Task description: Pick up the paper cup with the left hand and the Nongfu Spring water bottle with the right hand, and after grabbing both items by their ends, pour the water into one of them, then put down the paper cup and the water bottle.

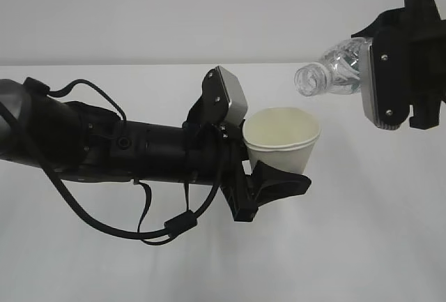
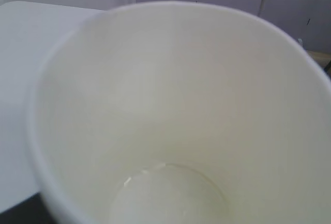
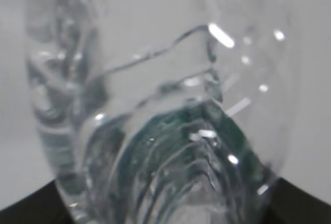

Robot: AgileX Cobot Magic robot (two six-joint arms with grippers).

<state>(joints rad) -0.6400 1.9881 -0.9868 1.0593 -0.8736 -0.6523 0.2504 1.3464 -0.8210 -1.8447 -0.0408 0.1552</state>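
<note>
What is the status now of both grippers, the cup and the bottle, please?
Left gripper holds paper cup upright, off the table. Right gripper holds water bottle tipped, mouth above and right of the cup rim. No stream visible. Nothing in the way.

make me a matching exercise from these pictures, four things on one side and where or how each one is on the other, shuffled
Things:
1. paper cup
2. Nongfu Spring water bottle
3. left hand
4. right hand

States:
A. tipped on its side, open mouth pointing left, above and to the right of the cup's rim
B. holds the cup from below, on the left
C. upright, cream-white inside
D. upper right, clamped on the bottle

Pairs: 1-C, 2-A, 3-B, 4-D
</note>
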